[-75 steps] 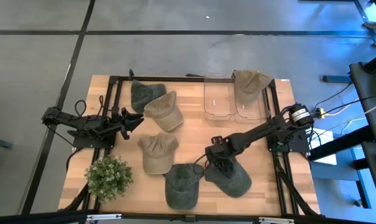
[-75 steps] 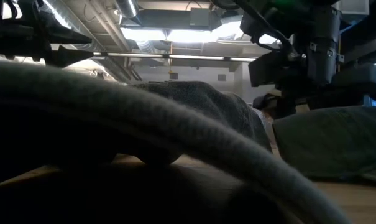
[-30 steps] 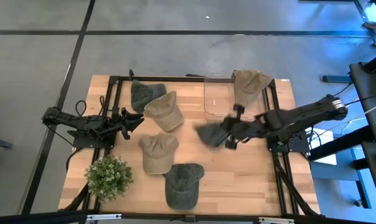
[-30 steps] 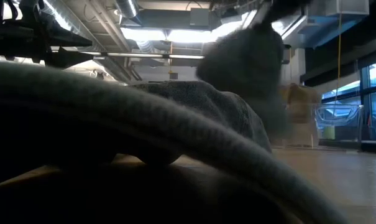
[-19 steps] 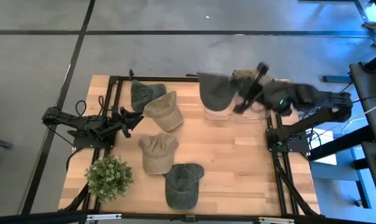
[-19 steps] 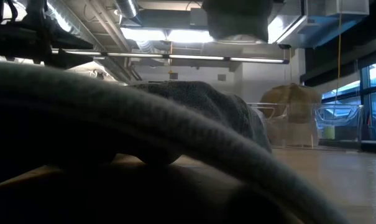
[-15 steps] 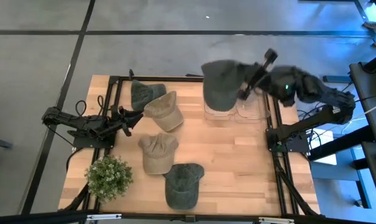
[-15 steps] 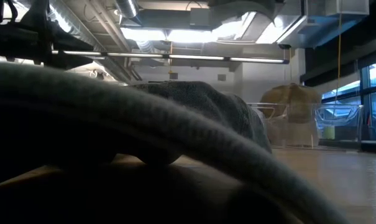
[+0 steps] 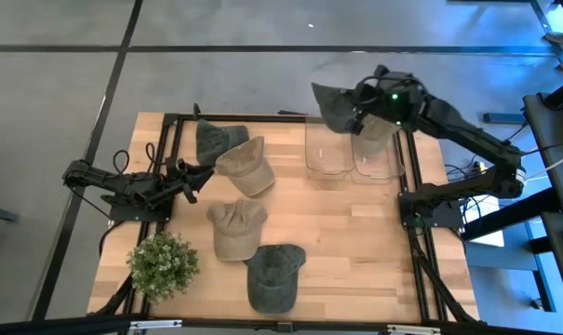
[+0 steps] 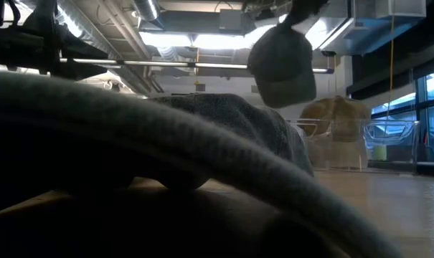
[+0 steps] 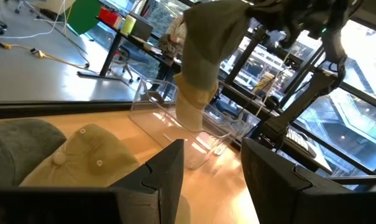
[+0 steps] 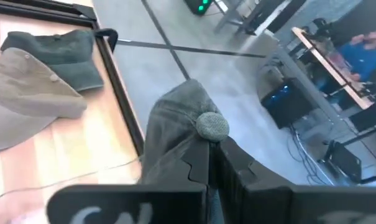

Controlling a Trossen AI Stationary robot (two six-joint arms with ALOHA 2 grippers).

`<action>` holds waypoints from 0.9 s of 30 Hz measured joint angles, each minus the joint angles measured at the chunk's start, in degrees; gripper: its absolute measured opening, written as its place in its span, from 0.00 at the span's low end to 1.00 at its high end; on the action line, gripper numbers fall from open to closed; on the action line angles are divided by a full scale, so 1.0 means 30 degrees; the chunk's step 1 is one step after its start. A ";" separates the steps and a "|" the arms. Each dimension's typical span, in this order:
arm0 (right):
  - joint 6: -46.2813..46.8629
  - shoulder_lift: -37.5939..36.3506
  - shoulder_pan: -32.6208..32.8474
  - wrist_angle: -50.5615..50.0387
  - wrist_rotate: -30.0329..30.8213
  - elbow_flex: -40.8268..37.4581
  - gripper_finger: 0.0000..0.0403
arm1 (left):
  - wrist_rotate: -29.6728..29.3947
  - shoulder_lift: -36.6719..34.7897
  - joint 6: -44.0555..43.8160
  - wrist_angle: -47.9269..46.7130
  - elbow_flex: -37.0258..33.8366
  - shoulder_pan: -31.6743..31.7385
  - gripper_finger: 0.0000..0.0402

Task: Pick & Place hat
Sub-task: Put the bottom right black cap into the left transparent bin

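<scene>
My right gripper [image 9: 358, 104] is shut on a dark green hat [image 9: 329, 108], high above the far rim of the clear bin [image 9: 326, 154] at the table's far right. In the low view the hat [image 10: 282, 64] hangs well above the table. A tan hat [image 9: 374, 130] lies in the bin. My left gripper [image 9: 205, 175] waits open at the table's left, nothing between its fingers [image 11: 169, 177]. It looks across at the bin [image 11: 166, 118] and the lifted hat [image 11: 209, 37]. My right gripper pinches the cloth of the hat's crown between its two fingers, right beside the top button [image 12: 211, 124]. The fingers reach it from the table's right side. The hat is lifted clear and hangs below the fingers, slack, above the bin.
Several hats lie on the wooden table: a dark green one [image 9: 216, 140] and a tan one [image 9: 244, 166] at the far left, a tan one [image 9: 236, 228] in the middle, a dark green one [image 9: 274, 276] near the front. A potted plant [image 9: 163, 265] stands near left.
My right gripper, now shut, has swung the dark green hat up from over the middle of the table toward the far edge and right. The hat swept across the bin. It now hangs high over the bin's far rim.
</scene>
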 joint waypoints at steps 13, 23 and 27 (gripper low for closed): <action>-0.0325 -0.0005 -0.2148 0.6734 -0.0282 -0.6211 0.04 | -0.0002 0.0002 -0.0028 0.0022 -0.0005 0.0002 0.39; -0.0264 0.0029 -0.2752 0.9611 -0.0665 -0.8560 0.05 | -0.0473 0.0000 -0.0049 0.0029 -0.0007 0.0007 0.39; -0.0321 0.0277 -0.2728 0.9907 -0.1434 -0.8881 0.05 | -0.0466 0.0002 -0.0028 0.0029 -0.0002 0.0007 0.39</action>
